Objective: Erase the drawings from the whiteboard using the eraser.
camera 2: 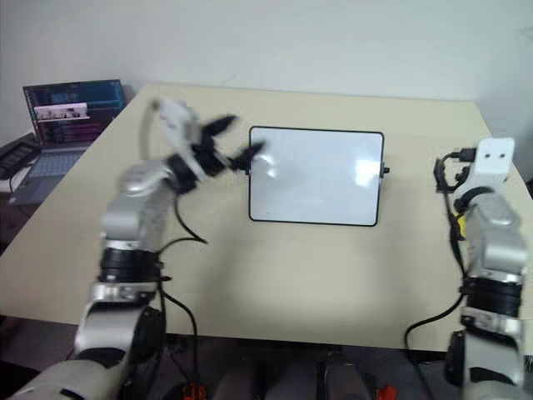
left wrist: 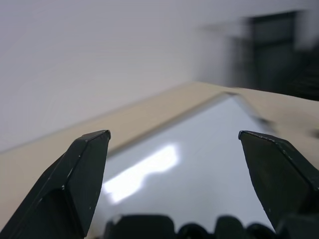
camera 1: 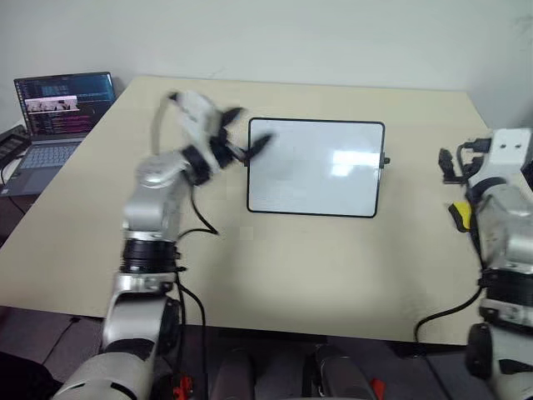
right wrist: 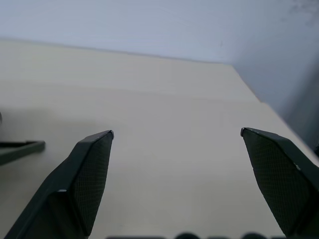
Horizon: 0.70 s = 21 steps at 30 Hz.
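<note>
The whiteboard (camera 1: 316, 167) stands upright in the middle of the beige table (camera 1: 275, 275), black-framed and glossy. Its surface looks blank; the drawings are too faint to make out. My left gripper (camera 1: 250, 129) hovers open over the board's left edge, blurred, with nothing between its fingers (left wrist: 84, 169). The eraser (camera 1: 459, 215) shows as a small yellow block on the table at the right, partly hidden behind my right arm. My right gripper (right wrist: 177, 134) stands open and empty above the table, just past the eraser, to the right of the board.
An open laptop (camera 1: 62, 112) sits at the far left beside the table. A black cable (camera 1: 204, 225) trails from my left arm over the table. The wall stands close behind the table's far edge.
</note>
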Each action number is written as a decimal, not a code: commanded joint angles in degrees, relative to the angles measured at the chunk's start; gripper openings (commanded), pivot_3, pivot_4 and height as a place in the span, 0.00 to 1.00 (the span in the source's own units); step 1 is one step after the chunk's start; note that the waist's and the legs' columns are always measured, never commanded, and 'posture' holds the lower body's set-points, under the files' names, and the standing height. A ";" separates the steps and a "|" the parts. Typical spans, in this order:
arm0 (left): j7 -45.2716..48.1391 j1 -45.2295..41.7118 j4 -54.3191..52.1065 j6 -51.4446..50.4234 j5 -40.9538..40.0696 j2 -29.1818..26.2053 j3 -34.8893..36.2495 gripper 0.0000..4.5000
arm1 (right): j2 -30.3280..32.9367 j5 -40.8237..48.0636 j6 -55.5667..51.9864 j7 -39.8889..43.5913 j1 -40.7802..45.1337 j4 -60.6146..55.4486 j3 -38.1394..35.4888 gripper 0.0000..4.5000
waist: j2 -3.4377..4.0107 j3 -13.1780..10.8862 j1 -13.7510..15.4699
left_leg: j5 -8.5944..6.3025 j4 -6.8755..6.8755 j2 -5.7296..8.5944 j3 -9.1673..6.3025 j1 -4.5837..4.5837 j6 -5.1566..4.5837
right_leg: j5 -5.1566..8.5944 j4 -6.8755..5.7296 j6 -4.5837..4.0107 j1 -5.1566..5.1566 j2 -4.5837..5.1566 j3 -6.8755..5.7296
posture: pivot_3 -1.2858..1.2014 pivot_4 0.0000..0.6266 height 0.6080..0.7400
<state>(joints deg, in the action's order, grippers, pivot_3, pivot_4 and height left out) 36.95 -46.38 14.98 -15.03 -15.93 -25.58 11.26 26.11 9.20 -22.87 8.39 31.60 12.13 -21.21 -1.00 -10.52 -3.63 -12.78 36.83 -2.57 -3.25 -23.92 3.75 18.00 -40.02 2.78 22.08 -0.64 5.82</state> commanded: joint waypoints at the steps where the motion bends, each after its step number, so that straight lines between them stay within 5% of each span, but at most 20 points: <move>1: -6.39 1.05 2.27 4.37 3.06 -1.75 2.51 1.00 | -1.47 1.85 6.92 -1.15 0.18 2.11 -2.51 0.99 | 0.02 -0.01 0.24 | 0.00 -0.03 0.02 0.02 0.00 0.00 | 0.00 0.02 0.00 0.01 0.04 0.00 | 0.52 0.24 1.00; 21: -21.77 8.25 23.56 23.15 11.08 7.83 -1.06 1.00 | -8.69 1.49 25.64 -0.66 -0.44 17.00 2.43 0.99 | 0.01 -0.01 0.52 | 0.02 0.03 0.08 0.02 -0.01 0.03 | -0.04 0.00 0.05 -0.03 0.13 -0.07 | 0.52 0.24 1.00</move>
<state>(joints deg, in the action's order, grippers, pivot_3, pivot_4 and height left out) 16.01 -37.45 38.59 4.53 -5.49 -17.67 10.42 17.53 10.35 0.13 8.20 30.70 29.89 -18.43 -0.99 -10.52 -3.11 -12.76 36.86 -2.49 -3.23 -23.93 3.78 17.97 -40.03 2.84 22.05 -0.51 5.75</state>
